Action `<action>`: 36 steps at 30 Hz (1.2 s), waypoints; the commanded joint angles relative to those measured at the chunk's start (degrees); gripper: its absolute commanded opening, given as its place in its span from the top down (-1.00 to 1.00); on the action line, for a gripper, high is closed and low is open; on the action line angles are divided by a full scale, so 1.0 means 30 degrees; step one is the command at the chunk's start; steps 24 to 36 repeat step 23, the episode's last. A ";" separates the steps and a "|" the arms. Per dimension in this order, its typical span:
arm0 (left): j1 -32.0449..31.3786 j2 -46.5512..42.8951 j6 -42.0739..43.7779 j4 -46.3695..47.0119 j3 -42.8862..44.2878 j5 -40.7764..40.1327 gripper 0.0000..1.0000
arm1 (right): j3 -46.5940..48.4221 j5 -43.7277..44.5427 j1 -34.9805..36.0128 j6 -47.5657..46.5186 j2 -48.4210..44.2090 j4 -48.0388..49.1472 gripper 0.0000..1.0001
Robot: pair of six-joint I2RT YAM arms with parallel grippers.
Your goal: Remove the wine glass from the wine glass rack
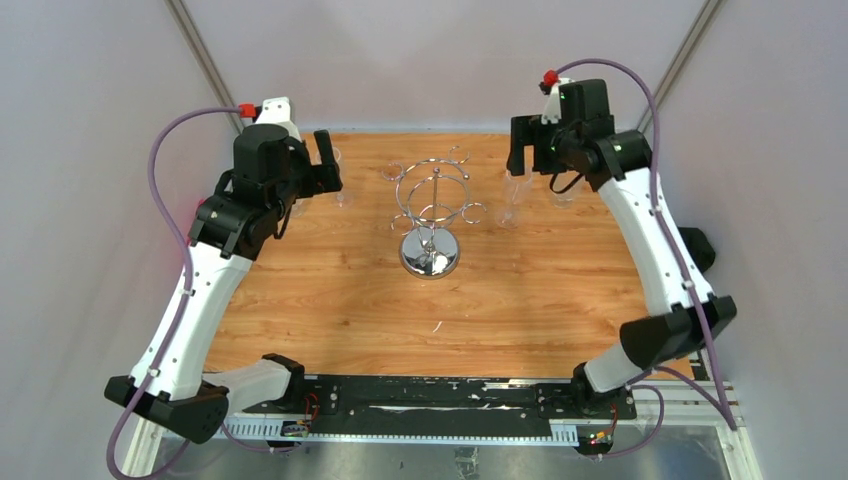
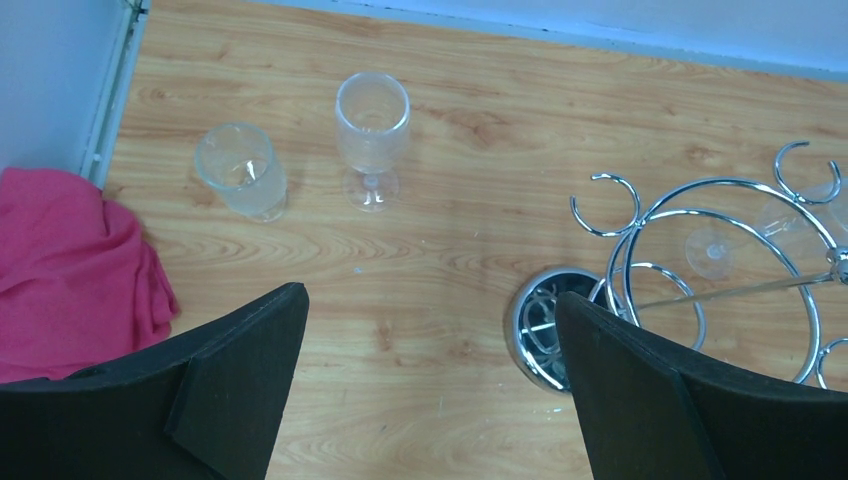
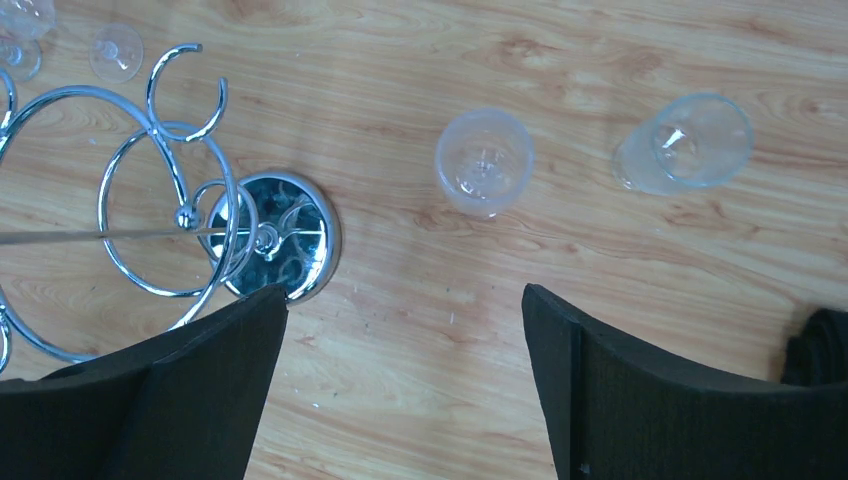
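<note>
The chrome wine glass rack (image 1: 430, 205) stands mid-table on its round mirrored base (image 1: 430, 252); it also shows in the left wrist view (image 2: 700, 260) and the right wrist view (image 3: 170, 190). No wine glass sits at the rack's far-left loops. My left gripper (image 1: 325, 160) is open at the far left, empty (image 2: 430, 300). My right gripper (image 1: 517, 145) is open at the far right, empty (image 3: 405, 295).
Two clear glasses (image 2: 372, 130) (image 2: 240, 172) stand on the wood by the left gripper, next to a pink cloth (image 2: 70, 270). Two more glasses (image 3: 484, 160) (image 3: 685, 140) stand right of the rack. A dark object (image 3: 820, 345) lies at the right edge.
</note>
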 commanded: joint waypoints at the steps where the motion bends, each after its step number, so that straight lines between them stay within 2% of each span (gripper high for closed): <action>1: 0.0070 -0.0735 0.0031 0.0965 -0.0496 0.0357 -1.00 | -0.2073 0.2274 0.0356 0.0320 -0.2729 0.0824 -0.87; 6: 0.0070 -0.0926 -0.0021 0.0984 -0.0386 0.0729 -1.00 | -0.4182 0.3727 0.0371 0.0176 -0.4997 0.1948 -0.89; 14: 0.0070 -0.1030 -0.0058 0.0987 -0.0263 0.0875 -1.00 | -0.5292 0.3728 0.0358 0.0069 -0.6308 0.2214 -0.93; 21: 0.0074 -0.1130 -0.0146 0.1003 -0.0218 0.0976 -1.00 | -0.5396 0.5116 0.0401 -0.0459 -0.6143 0.1773 -0.98; 36: 0.0070 -0.1283 -0.0095 0.1002 -0.0242 0.0865 -1.00 | -0.5413 0.5132 0.0399 -0.0525 -0.6314 0.1817 -0.98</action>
